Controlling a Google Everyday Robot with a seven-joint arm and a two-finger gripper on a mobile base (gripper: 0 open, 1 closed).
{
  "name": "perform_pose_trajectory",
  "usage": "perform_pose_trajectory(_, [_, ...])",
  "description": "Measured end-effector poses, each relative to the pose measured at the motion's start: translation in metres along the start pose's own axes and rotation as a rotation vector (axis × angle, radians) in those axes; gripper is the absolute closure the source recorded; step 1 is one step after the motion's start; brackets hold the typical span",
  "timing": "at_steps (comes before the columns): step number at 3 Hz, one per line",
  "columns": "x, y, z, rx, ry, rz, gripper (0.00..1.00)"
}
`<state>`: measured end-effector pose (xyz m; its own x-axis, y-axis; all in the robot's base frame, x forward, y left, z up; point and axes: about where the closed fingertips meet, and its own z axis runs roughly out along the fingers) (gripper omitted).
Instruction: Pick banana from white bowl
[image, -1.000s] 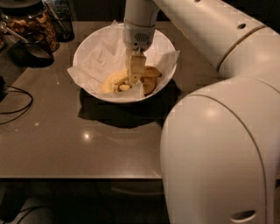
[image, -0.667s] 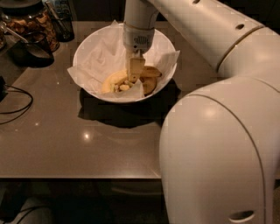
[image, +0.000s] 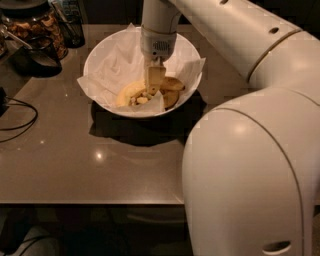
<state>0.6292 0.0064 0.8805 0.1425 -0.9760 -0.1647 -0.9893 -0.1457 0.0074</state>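
The banana (image: 128, 93) lies low in the white bowl (image: 89, 59), its pale yellow length showing just left of the gripper (image: 153, 90), on the crumpled white paper (image: 116, 61) that lines the bowl. The gripper points straight down into the bowl from above, and its tip is right at the fruit. It is closed, but whether on anything cannot be told from this view. Just right of the tip sit browner, speckled pieces of fruit (image: 173, 88), touching or nearly touching the yellow part. A fold of the paper rises in front of the tip and hides the fruit's near edge.

The white arm (image: 235, 40) runs up and to the right from the gripper, and the robot's rounded body (image: 255, 185) fills the lower right of the view. The bowl stands on a glossy brown table (image: 100, 165). Well apart, at the far left corner, there are a glass jar of brown snacks (image: 36, 24) and a dark cup (image: 34, 59) in front of it. A black cable (image: 20, 116) loops at the left edge.
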Motion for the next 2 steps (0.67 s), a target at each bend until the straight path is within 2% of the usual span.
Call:
perform_pose_trajectory(1, [0.002, 0.016, -0.023, 0.082, -0.032, 0.025, 1.00])
perform_pose_trajectory(2, [0.009, 0.057, -0.065, 0.192, -0.072, 0.060, 1.00])
